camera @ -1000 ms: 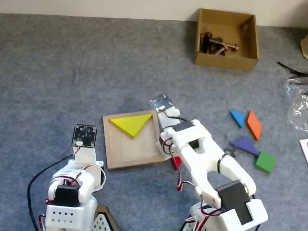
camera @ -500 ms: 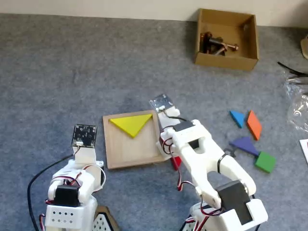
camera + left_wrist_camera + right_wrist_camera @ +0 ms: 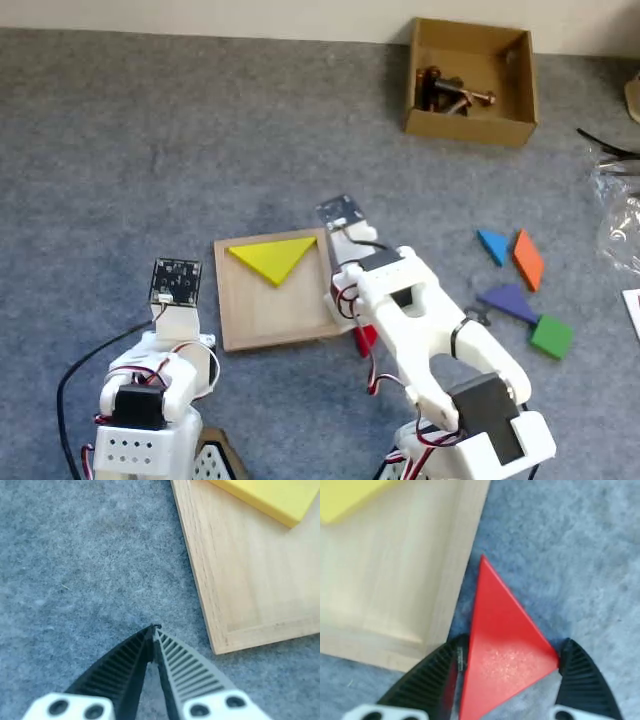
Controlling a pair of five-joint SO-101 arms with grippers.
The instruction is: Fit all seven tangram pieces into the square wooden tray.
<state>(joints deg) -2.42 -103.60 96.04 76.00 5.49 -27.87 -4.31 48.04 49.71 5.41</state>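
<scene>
The square wooden tray lies in the middle of the grey carpet, with a yellow triangle in its far part. In the left wrist view the tray's near corner is just beside my left gripper, which is shut and empty over the carpet. My right gripper spans a red triangle next to the tray's right rim, one finger on each side of it. From above, the red triangle peeks out under the right arm. The left arm sits at the near left.
Off to the right on the carpet lie a blue triangle, an orange parallelogram, a purple triangle and a green square. A cardboard box with metal parts stands at the back. A plastic bag is at the right edge.
The right arm has shifted very slightly away from the near edge. The left arm and the pieces have stayed put.
</scene>
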